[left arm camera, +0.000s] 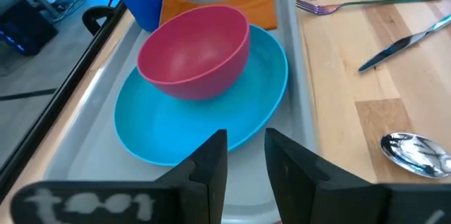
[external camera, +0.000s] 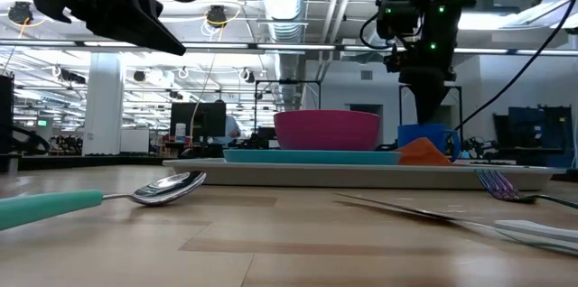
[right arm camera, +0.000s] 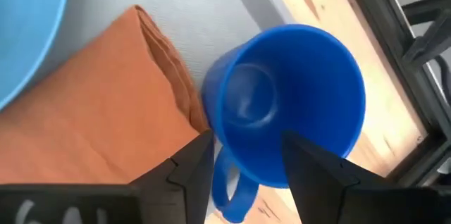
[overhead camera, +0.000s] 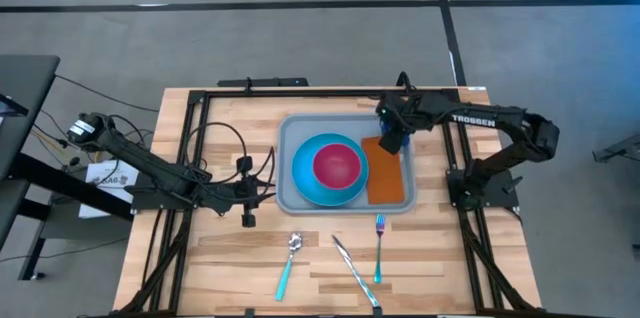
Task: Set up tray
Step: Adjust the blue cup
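Note:
The grey-blue tray (overhead camera: 290, 133) lies mid-table. On it rests a bright-blue plate (overhead camera: 308, 186) with a pink bowl (overhead camera: 338, 163) standing on it, and an orange napkin (overhead camera: 390, 183) lies flat along the tray's right side. A blue cup (right arm camera: 296, 90) stands upright in the tray's far right corner (left arm camera: 144, 2). My right gripper (right arm camera: 243, 146) hangs over the cup, pointing steeply down, fingers apart. My left gripper (left arm camera: 245, 157) hovers open at the tray's left edge (overhead camera: 266, 188), tipped down toward the plate, with nothing between its fingers. My right gripper comes at the blue cup from above, slanting. Its fingers (right arm camera: 194, 168) stand apart over the rim beside the handle (right arm camera: 229, 190). Whether a finger touches the cup, I cannot tell.
A spoon (overhead camera: 290, 256), a knife (overhead camera: 356, 270) and a fork (overhead camera: 379, 248) lie on the wood near the table's front edge. A black frame (overhead camera: 200, 98) runs around the work area.

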Tool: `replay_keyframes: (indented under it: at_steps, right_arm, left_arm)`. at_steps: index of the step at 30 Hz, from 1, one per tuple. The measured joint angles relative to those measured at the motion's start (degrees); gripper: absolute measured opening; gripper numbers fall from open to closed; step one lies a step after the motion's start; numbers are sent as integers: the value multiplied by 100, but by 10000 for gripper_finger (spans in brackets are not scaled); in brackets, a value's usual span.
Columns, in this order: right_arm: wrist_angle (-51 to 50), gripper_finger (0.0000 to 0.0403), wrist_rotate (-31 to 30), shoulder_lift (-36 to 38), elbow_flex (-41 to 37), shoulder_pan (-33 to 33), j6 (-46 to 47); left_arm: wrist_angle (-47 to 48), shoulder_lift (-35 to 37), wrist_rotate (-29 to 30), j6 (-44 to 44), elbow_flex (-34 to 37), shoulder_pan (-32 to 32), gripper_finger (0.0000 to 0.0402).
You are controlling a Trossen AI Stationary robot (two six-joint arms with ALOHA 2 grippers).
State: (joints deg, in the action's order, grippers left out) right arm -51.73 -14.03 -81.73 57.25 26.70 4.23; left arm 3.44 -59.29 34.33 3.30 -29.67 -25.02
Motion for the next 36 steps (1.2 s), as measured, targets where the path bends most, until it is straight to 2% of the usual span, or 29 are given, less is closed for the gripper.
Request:
replay_keyframes:
  at_steps: [5, 10, 27, 31, 36]
  right_arm:
    - [200, 152, 696, 0, 0, 121, 6]
    - [334, 148, 309, -7, 0, 122, 97]
    - [634, 141, 356, -11, -364, 225, 332]
    - [825, 108, 327, -11, -495, 312, 282]
    - [931, 23, 251, -11, -509, 336, 132]
  left_arm:
    - [2, 0, 2, -65, 0, 0, 87]
    - [2, 0, 4, -65, 0, 0, 87]
    - [-50, 0, -2, -54, 0, -2, 87]
    - [-50, 0, -2, -54, 0, -2, 87]
    - [-50, 0, -1, -54, 0, -2, 87]
